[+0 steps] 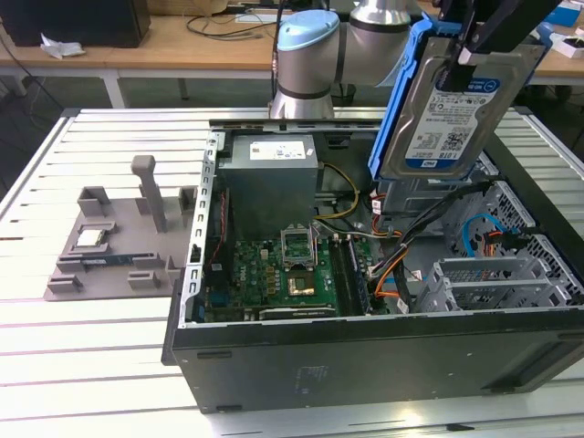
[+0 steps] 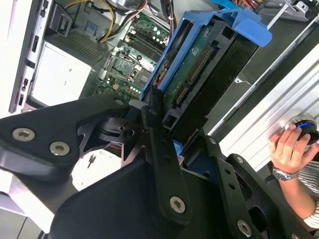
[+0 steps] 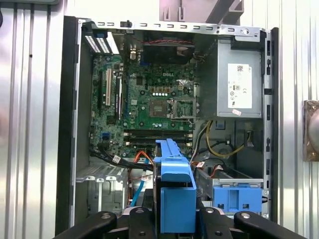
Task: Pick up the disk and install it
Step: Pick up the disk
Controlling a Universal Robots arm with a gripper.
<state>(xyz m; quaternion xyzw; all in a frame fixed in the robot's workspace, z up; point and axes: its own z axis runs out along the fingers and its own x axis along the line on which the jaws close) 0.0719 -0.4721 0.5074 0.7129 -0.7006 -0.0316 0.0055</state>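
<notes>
The disk (image 1: pixel 452 114) is a silver hard drive with a white-and-blue label in a blue plastic bracket. It hangs upright above the back right part of the open computer case (image 1: pixel 365 351) in the exterior view. My gripper (image 1: pixel 467 47) is shut on its upper edge. In the second wrist view the disk (image 2: pixel 199 64) is seen edge on, circuit side showing, between the black fingers (image 2: pixel 152 112). In the first wrist view the blue bracket (image 3: pixel 174 186) sits above the case's drive-bay corner.
Inside the case lie the motherboard (image 1: pixel 274 274), a grey power supply (image 1: pixel 269 182), loose cables and a drive bay with a blue bracket (image 3: pixel 237 196). A grey holder (image 1: pixel 109 242) with a small chip (image 1: pixel 88 239) and a memory stick (image 1: pixel 105 260) stands left of the case. A person's hand (image 2: pixel 289 147) rests nearby.
</notes>
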